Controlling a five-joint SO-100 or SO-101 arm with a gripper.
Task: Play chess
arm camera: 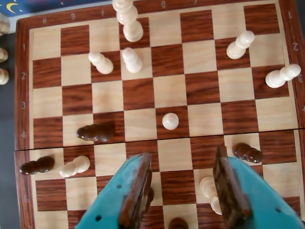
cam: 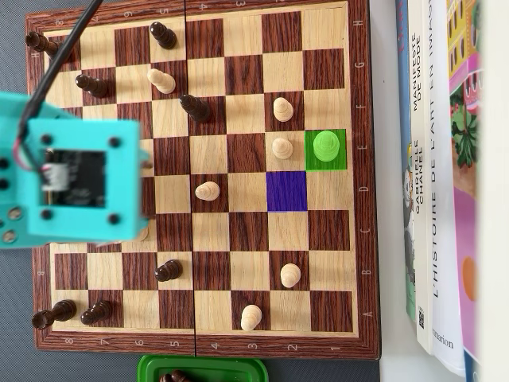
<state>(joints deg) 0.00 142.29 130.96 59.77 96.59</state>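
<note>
The wooden chessboard (cam: 231, 52) fills both views. In the overhead view one tall piece stands on a green-tinted square (cam: 326, 146) near the right edge, and an empty square (cam: 286, 191) diagonally below it is tinted purple. My teal arm (cam: 71, 179) hangs over the board's left side and hides the gripper there. In the wrist view my gripper (arm camera: 182, 160) is open above the board. A white piece (arm camera: 209, 191) stands just inside the right finger (arm camera: 228, 186), apart from the pad. A dark piece (arm camera: 178, 223) shows at the bottom edge between the fingers.
White pieces (arm camera: 170, 121) and dark pieces (arm camera: 95, 132) are scattered over the board. Books (cam: 433, 159) lie along the right of the board. A green container (cam: 203, 368) sits at its lower edge. Captured white pieces (arm camera: 3, 75) stand off the board's left.
</note>
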